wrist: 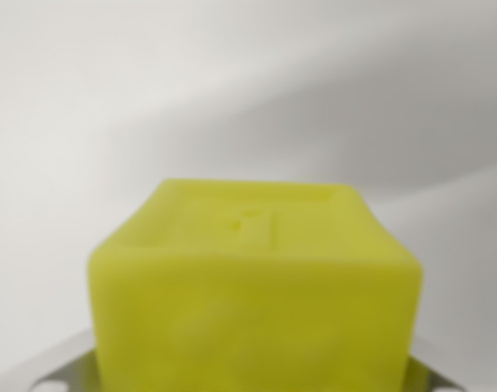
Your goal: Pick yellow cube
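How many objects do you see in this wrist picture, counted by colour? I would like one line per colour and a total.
Yellow: 1, the yellow cube
Silver metal: 1, the gripper, only partly visible at the bottom edge
Total: 2

A plain white surface (232, 90) fills the background, blurred, with a soft grey shadow band crossing it diagonally.

The wrist view is bright and evenly lit, with soft, diffuse light and no hard glare. The whole frame is blurred: the yellow cube (252, 294) sits too close to the lens, its edges soft and its surface detail smeared. A broad grey shadow band slants across the pale background (232, 90), its borders faint. Metal parts (44, 371) at the lower corners are equally unfocused.
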